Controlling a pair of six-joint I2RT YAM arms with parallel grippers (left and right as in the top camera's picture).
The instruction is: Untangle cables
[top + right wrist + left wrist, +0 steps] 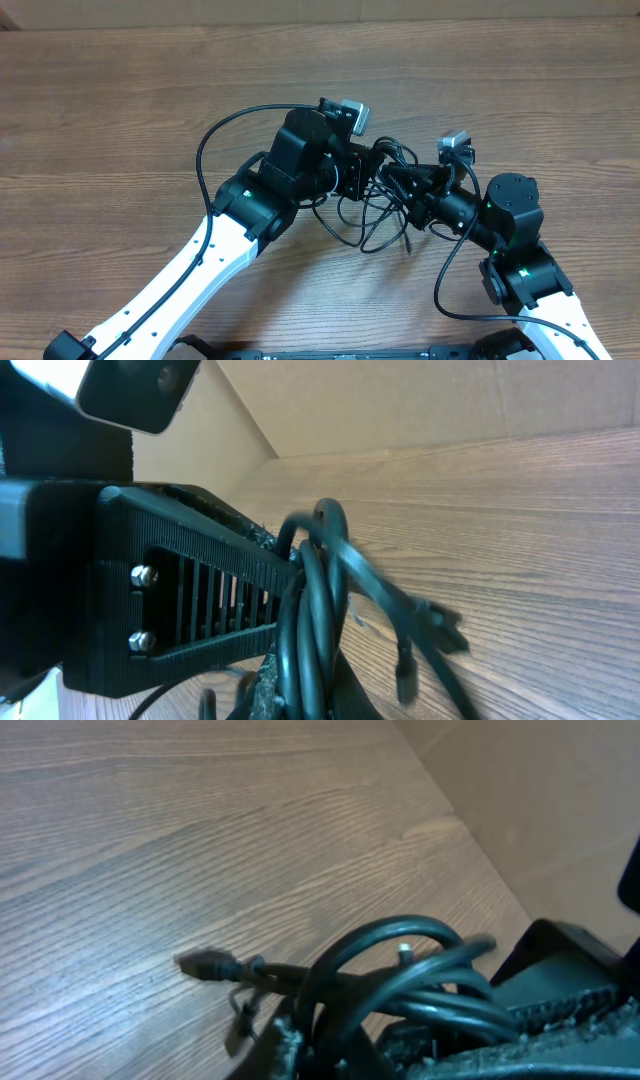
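Black cables (368,226) hang bunched mid-bench (120,90), where we have our left gripper (374,166) and right gripper (400,184) both pinching the knot from opposite sides, presumably to draw its loops apart.

The bench (120,100) is a brown wood-grain top, its grain running side to side. Near its middle hang the cables (385,195), thin black cords bunched together, their loose loops hanging above the wood. A dark plug end (205,963) sticks out in the air from that bunch, its cord leading back in.
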